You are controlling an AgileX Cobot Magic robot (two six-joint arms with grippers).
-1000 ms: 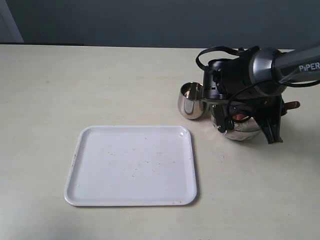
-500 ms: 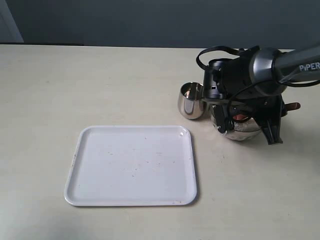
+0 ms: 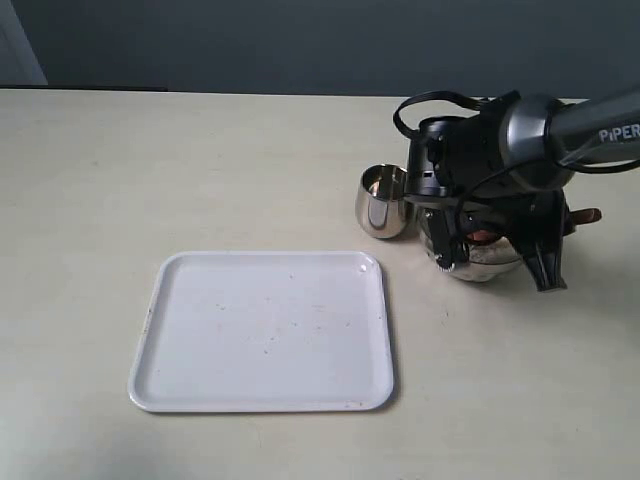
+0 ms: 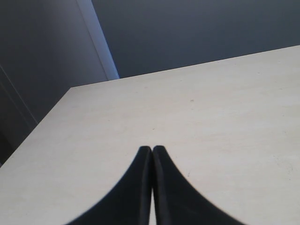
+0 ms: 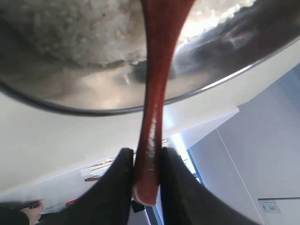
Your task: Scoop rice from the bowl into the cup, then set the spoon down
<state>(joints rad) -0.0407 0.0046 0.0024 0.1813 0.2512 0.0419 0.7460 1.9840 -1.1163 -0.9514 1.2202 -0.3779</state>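
Pinched by the right gripper (image 5: 146, 158) near its handle end, the spoon (image 5: 157, 70) may swivel under load and shed rice (image 5: 70, 28) beside the narrow cup (image 3: 381, 203); its long axis lies roughly along the far edge of the bench (image 3: 250, 150), handle toward the right edge, scoop in the bowl (image 3: 480, 268) there; the left gripper (image 4: 152, 151) is pressed together, empty

"PiPER", perhaps cut off, on right arm (image 3: 588, 127)
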